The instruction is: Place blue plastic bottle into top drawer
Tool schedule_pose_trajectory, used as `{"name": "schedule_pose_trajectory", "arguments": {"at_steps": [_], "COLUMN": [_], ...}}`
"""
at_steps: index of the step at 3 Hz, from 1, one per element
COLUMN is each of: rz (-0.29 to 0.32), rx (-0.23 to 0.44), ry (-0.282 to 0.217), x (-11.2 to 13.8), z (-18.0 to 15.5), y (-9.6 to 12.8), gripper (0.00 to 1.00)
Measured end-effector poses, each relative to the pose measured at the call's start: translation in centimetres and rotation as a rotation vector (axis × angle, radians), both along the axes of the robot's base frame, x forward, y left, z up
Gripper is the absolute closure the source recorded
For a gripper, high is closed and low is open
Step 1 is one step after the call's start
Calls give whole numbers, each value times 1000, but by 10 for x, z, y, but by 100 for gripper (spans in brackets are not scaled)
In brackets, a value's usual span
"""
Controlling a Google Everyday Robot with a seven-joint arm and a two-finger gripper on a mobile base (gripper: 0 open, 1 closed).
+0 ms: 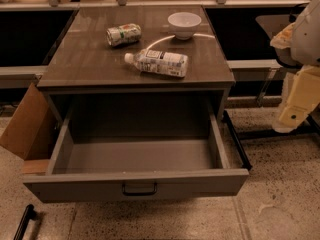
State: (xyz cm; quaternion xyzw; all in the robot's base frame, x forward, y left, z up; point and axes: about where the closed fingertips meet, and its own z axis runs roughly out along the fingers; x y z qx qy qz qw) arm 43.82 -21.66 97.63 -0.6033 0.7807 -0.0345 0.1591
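The blue plastic bottle (159, 62) is clear with a white cap and a whitish label. It lies on its side on the brown cabinet top (90, 59), cap pointing left, near the front edge. The top drawer (135, 183) below it is pulled wide open. It is grey and deep, has a dark handle (139, 189) on its front panel, and nothing lies in it. My arm hangs at the right edge of the view. Its gripper end (287, 121) is off to the right of the cabinet, higher than the cabinet top and well apart from the bottle.
A green-and-white can (123, 34) lies on its side behind the bottle to the left. A white bowl (184, 24) stands at the back right. A cardboard flap (27, 126) leans left of the drawer. A dark rail (236, 140) runs along the drawer's right side. A black bar (24, 222) lies on the floor.
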Motion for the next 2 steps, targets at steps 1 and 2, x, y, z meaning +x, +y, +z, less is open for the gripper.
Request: {"name": "schedule_pose_trajectory", "arguments": {"at_steps": [1, 2], "rz": [0, -14], "rx": [0, -2], "ry": [0, -17], "x": [0, 6], "z": [0, 3], "y": [0, 5], "gripper": [0, 0]}}
